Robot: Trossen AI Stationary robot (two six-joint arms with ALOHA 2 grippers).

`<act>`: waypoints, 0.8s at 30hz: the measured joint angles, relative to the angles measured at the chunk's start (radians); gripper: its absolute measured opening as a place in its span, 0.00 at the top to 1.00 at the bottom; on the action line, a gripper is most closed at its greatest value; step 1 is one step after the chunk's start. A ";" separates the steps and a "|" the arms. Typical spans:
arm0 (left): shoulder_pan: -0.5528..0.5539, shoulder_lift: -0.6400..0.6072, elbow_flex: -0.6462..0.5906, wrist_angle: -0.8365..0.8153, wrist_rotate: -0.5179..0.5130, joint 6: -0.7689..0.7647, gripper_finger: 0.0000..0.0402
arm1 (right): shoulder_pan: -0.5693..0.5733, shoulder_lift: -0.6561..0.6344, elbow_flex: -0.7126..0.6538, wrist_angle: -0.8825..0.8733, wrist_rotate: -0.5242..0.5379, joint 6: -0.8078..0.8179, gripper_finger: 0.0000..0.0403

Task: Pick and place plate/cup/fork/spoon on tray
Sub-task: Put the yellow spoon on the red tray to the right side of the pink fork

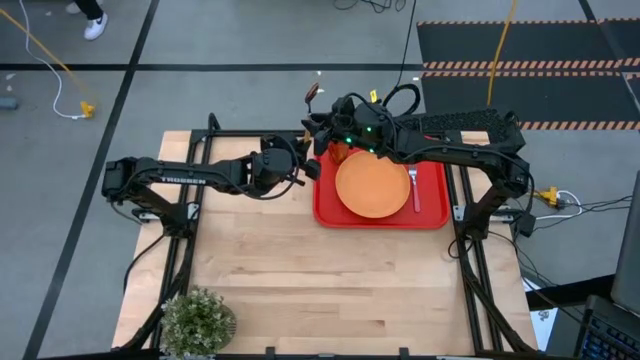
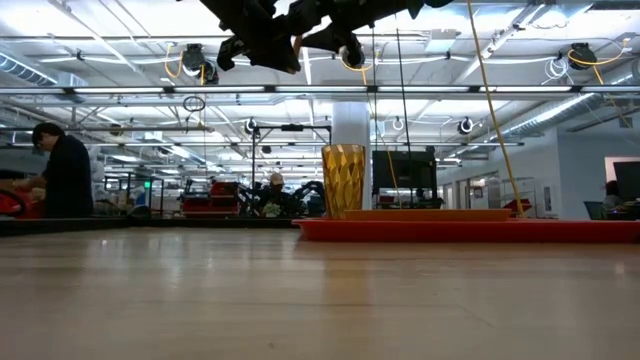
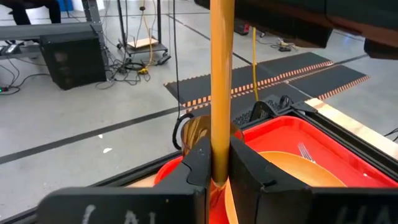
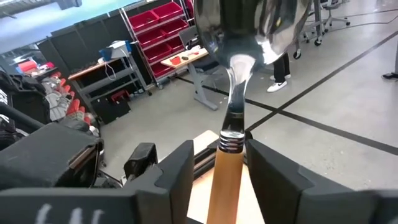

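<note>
- Two dark arms meet above the far-left corner of the tray [image 1: 435, 218], which lies on the right half of the wooden tabletop [image 1: 300, 280].
- The left tool [image 1: 298, 168] reaches in from the left and sits just beside the tray's left rim.
- In the left wrist view, the left tool [image 3: 221, 167] is closed on the spoon [image 3: 221, 74]. Its fingers [image 3: 196, 163] press against the yellow-orange handle from both sides, and the handle stands upright between them.
- The right tool [image 1: 322, 135] comes in from the right, over the tray's far edge, and hangs close to the left tool.
- In the right wrist view, the same spoon [image 4: 231, 168] rises through the right tool [image 4: 224, 173], its silver bowl well past the tool's tip. Whether this tool is clamped on the handle or only flanks it cannot be told.
- The spoon is therefore off the tabletop, in the air by the tray's far-left corner.
- The plate [image 1: 372, 187] lies flat in the middle of the tray.
- The fork [image 1: 415, 190] rests on the tray just beside the plate's right edge, its tines towards the far side.
- The cup [image 2: 343, 180] stands upright in the tray's far-left corner, partly hidden under the right arm in the high view.
- A small potted plant [image 1: 198, 320] sits at the tabletop's near-left corner, well apart from the tray.
- In the low view, a person [image 2: 65, 170] in dark clothes shows far off in the room at the left.
</note>
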 joint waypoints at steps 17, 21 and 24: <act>-0.016 0.000 0.000 -0.023 0.017 -0.033 0.89 | 0.000 0.000 0.000 -0.005 -0.003 0.000 0.90; -0.020 0.001 0.000 -0.023 0.040 -0.027 0.78 | 0.000 -0.001 0.000 -0.021 -0.007 0.003 0.90; -0.027 0.001 0.000 -0.021 0.047 -0.032 0.68 | 0.000 -0.001 0.000 -0.028 -0.006 0.003 0.89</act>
